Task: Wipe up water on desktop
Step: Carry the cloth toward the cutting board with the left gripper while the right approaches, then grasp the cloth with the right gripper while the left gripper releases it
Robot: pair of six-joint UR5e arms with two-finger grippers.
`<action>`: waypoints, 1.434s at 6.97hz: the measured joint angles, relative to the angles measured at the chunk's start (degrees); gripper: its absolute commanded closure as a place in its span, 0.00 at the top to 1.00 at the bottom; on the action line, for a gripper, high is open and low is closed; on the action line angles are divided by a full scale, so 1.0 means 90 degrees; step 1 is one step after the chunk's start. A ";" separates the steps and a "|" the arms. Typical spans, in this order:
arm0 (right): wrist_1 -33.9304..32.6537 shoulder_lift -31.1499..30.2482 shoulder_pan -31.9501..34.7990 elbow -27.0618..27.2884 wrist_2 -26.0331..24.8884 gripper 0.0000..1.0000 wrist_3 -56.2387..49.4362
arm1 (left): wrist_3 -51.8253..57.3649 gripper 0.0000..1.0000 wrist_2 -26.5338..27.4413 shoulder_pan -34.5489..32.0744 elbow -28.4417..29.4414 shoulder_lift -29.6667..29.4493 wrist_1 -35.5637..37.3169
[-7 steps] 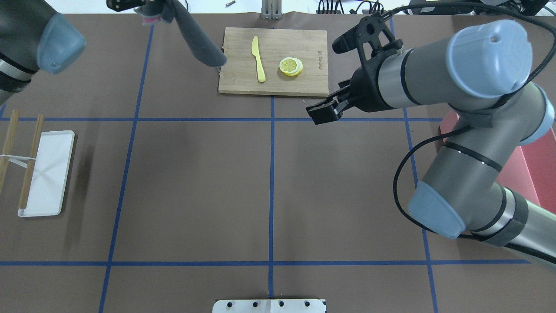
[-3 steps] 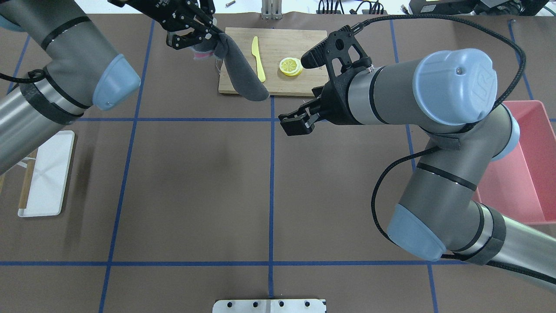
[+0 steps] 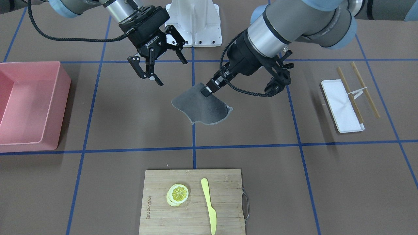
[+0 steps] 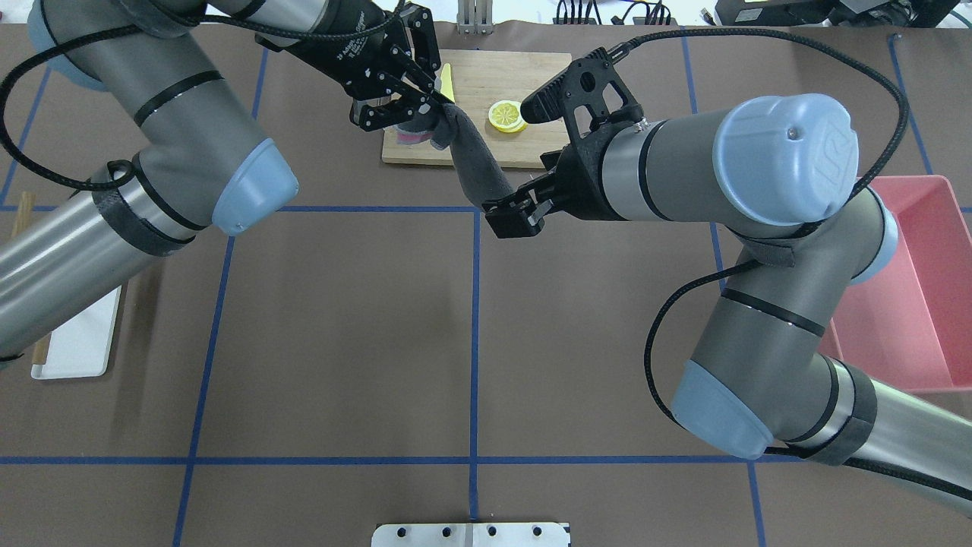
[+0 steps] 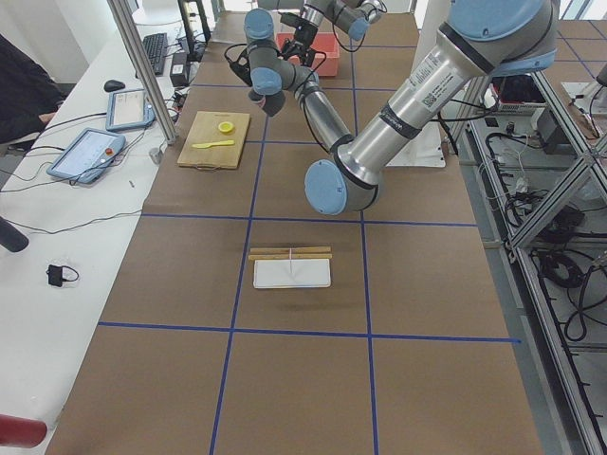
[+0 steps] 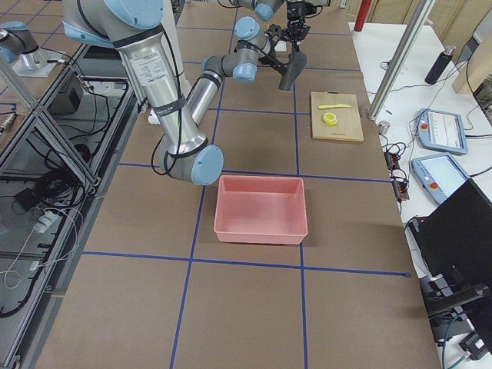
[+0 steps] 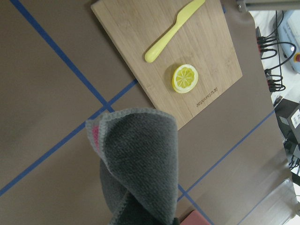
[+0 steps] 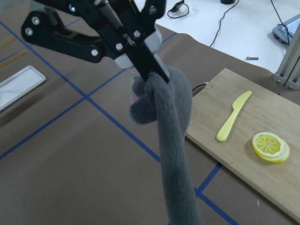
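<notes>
one grey cloth between left fingers

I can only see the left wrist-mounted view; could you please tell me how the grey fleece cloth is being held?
Observer: The left gripper pinches the grey fleece cloth at one bunched end, and the rest hangs down in the air.
Operator: Thank you; what is the other arm doing?
Observer: The right gripper is open and empty, close to the cloth but not touching it.
Operator: And what lies on the robot's left side?
Observer: A white rectangular tray lies on the matte brown desktop, with two wooden sticks by it.
</notes>
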 measured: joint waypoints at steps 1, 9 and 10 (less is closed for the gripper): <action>0.0001 0.0000 -0.0019 -0.0036 -0.0003 0.89 0.0000 | -0.0005 0.00 -0.0012 0.0113 -0.0087 -0.0023 0.0002; 0.0030 -0.0010 -0.0085 -0.0049 0.0000 0.00 0.0146 | -0.0128 0.00 0.0000 0.0355 -0.0226 -0.0030 0.0013; 0.0031 -0.0008 -0.0088 -0.0047 -0.0002 0.00 0.0239 | -0.0156 0.00 0.0002 0.0361 -0.0215 -0.0028 0.0013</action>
